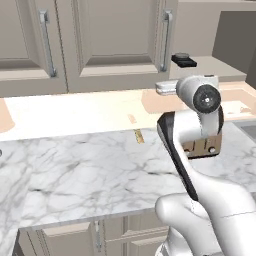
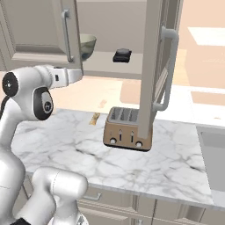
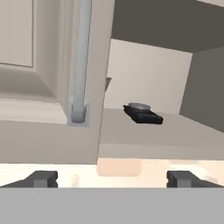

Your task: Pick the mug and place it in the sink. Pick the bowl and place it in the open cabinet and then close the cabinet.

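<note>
Now the hand (image 3: 111, 177) hangs empty with its jaws spread wide, just outside the open cabinet (image 2: 110, 61), and the bowl (image 2: 88, 45) sits inside on the cabinet floor, at the left, half hidden behind the neighbouring closed door. The step in hand looks like closing, so the arm should swing right, get behind the door (image 2: 151, 70) that juts out edge-on above the toaster (image 2: 127, 133) on the counter (image 2: 167, 167), and push it evenly near its bar handle (image 2: 168, 66). The bowl is round, cream-grey with a paler rim; its markings are too small to tell.
</note>
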{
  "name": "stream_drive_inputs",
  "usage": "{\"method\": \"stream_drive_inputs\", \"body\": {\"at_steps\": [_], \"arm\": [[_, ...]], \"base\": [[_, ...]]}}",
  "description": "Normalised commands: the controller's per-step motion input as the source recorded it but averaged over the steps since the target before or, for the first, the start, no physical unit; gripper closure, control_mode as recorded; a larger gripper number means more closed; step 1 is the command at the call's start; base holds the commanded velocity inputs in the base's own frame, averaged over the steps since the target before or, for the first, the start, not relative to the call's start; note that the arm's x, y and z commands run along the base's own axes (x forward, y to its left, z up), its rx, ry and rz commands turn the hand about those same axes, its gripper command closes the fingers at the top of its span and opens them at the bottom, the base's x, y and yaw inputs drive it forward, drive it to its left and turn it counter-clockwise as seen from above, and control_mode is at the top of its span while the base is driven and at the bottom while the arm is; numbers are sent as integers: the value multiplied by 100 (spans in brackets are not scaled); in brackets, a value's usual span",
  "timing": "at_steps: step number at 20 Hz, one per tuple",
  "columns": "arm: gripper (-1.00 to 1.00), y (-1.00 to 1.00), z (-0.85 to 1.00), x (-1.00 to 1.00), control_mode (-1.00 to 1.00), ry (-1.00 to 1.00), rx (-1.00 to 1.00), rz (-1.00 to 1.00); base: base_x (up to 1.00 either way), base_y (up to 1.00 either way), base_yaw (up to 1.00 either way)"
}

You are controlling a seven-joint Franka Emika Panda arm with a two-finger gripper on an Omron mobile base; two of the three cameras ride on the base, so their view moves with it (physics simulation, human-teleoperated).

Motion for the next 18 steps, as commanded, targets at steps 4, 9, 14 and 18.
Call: {"method": "stream_drive_inputs", "body": {"at_steps": [4, 9, 14, 18], "arm": [[-100, -34, 67, -90, -100, 25, 1, 0], [-100, -9, 46, -29, -100, 80, -1, 0], [-100, -23, -13, -65, -100, 38, -1, 2], [-100, -28, -24, -100, -100, -2, 0, 3]], "base": [[0, 0, 0], [0, 0, 0], [0, 0, 0], [0, 0, 0]]}}
